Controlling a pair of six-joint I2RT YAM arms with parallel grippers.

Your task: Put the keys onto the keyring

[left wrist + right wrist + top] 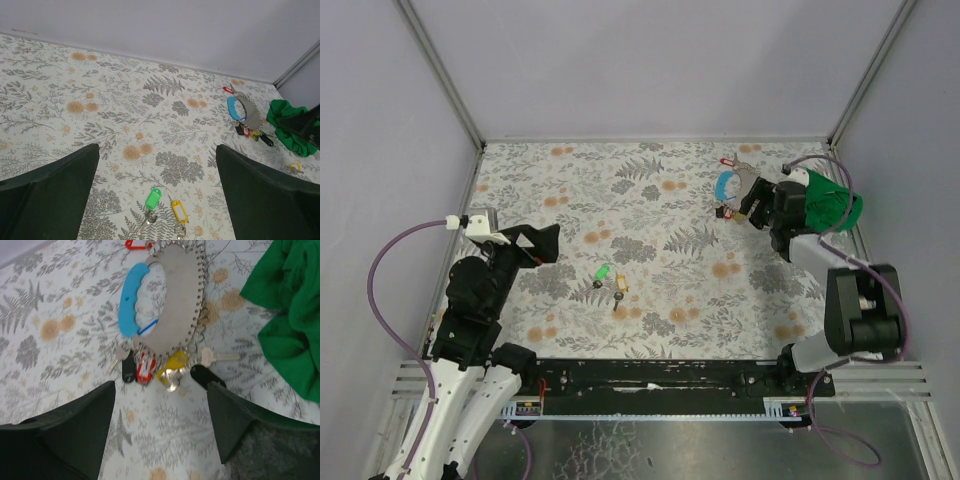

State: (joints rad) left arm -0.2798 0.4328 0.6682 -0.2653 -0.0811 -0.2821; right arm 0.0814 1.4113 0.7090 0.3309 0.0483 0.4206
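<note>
Keys [153,198] with green and yellow heads lie side by side; left claw [156,150] and right claw [161,386] spread.

Left arm [470,300] at lower left of the frame, black upper links on white lower tubes, white wrist block [480,224], looping purple cable [375,290], right arm [860,310] at right edge, boxy black joint, pale grey link, purple lead [815,157], left claw [157,150] and right claw [161,384] with dark blunt wedge fingers

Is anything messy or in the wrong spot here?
The green key and the yellow key lie loose in the middle, far from the keyring near the right wall. A green cloth sits crumpled beside it.
</note>
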